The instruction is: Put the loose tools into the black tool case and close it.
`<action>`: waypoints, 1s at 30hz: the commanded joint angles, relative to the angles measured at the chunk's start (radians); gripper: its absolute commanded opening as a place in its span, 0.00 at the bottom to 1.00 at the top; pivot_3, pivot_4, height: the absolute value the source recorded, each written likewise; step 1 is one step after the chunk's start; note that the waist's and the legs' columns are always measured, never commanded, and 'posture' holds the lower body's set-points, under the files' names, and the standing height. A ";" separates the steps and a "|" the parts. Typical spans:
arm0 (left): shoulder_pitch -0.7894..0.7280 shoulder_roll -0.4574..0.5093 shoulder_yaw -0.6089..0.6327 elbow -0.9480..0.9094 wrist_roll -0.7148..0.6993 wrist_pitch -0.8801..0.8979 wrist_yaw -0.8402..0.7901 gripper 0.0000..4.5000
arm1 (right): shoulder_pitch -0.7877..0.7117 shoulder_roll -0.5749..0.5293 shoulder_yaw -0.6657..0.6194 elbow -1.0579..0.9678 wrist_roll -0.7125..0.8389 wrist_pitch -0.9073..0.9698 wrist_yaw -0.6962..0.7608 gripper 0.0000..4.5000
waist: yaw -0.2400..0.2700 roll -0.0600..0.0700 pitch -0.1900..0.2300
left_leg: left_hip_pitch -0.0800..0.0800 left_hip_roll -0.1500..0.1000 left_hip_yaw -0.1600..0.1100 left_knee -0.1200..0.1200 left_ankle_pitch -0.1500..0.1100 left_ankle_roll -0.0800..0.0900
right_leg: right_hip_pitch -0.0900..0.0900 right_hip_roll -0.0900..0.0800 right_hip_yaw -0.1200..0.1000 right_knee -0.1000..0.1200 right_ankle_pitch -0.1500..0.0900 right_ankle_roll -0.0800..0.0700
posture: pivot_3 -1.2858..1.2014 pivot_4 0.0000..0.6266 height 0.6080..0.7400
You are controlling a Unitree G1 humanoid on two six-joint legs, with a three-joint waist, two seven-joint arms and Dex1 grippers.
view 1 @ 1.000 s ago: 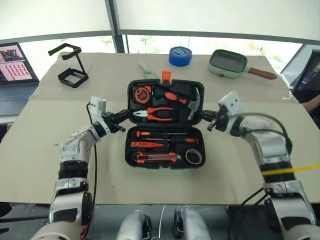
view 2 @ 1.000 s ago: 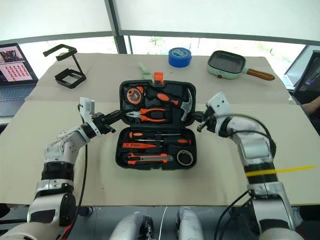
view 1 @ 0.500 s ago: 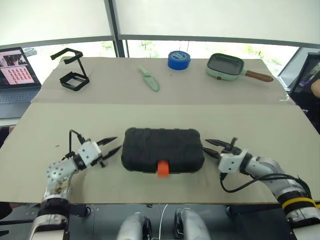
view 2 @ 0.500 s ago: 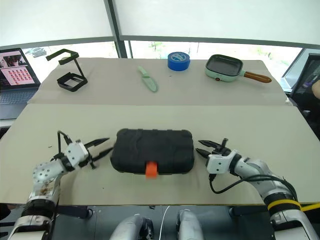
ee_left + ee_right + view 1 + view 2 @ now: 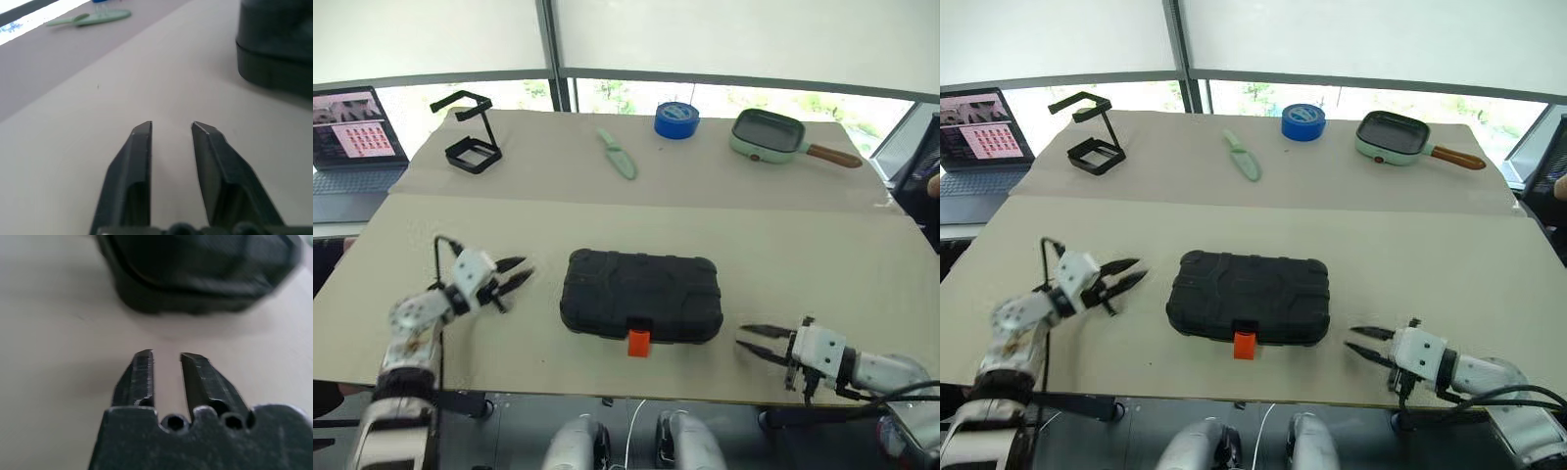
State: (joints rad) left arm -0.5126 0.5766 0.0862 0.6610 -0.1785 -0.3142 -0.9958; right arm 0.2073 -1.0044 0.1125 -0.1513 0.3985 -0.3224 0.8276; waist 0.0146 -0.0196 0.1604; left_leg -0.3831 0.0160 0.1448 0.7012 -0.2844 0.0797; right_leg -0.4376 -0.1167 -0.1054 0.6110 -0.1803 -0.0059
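Note:
The black tool case [image 5: 641, 294] lies shut on the tan table, its orange latch [image 5: 638, 343] at the front edge. The loose tools are hidden from view. My left gripper [image 5: 517, 272] hovers a little to the left of the case, pointing at it, its fingers a narrow gap apart with nothing between them. In the left wrist view the left gripper [image 5: 171, 128] has bare table ahead and the case's corner [image 5: 274, 44] off to one side. My right gripper [image 5: 751, 341] is low near the table's front edge, right of the case, also narrowly open and empty.
Along the far side stand a black wire stand [image 5: 470, 132], a pale green sheathed tool [image 5: 619, 155], a blue tape roll [image 5: 676, 119] and a green pan [image 5: 766, 134]. A laptop [image 5: 357, 137] sits off the table's far left.
A second ago the case lay open with tools inside; the lid has since come down shut. Both grippers have drawn away from its sides, the right one back toward the front edge.

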 commanded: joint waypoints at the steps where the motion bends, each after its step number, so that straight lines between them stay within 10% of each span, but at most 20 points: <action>1: -0.109 -0.024 -0.057 0.103 0.060 0.023 -0.003 0.02 | 0.008 0.005 0.023 -0.149 0.032 0.179 0.022 0.00 | -0.003 -0.001 0.000 | 0.000 0.000 0.000 0.001 0.000 0.000 | 0.000 0.000 0.000 0.000 0.000 0.000 | 0.52 0.24 1.00; 15: -0.214 -0.050 -0.125 0.299 0.096 -0.083 -0.198 0.02 | -0.335 0.270 0.128 0.045 -0.277 0.326 -0.057 0.00 | -0.006 -0.003 0.001 | -0.009 0.000 0.001 0.009 -0.001 0.000 | -0.006 0.003 -0.008 0.001 0.002 -0.003 | 0.52 0.24 1.00; 30: 0.106 0.013 0.037 -0.254 -0.176 0.175 -0.212 0.02 | -0.530 0.380 0.058 0.344 -0.340 0.225 -0.077 0.00 | -0.014 -0.003 0.001 | -0.007 -0.001 -0.001 0.010 -0.001 -0.001 | -0.003 -0.005 -0.008 0.002 0.005 -0.004 | 0.52 0.24 1.00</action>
State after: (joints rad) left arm -0.3863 0.5705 0.0749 0.4624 -0.2986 -0.1714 -1.2125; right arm -0.3303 -0.6136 0.2118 0.1972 0.0526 -0.1022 0.7479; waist 0.0003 -0.0224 0.1618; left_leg -0.3903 0.0148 0.1439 0.7116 -0.2882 0.0733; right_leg -0.4408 -0.1214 -0.1133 0.6127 -0.1757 -0.0101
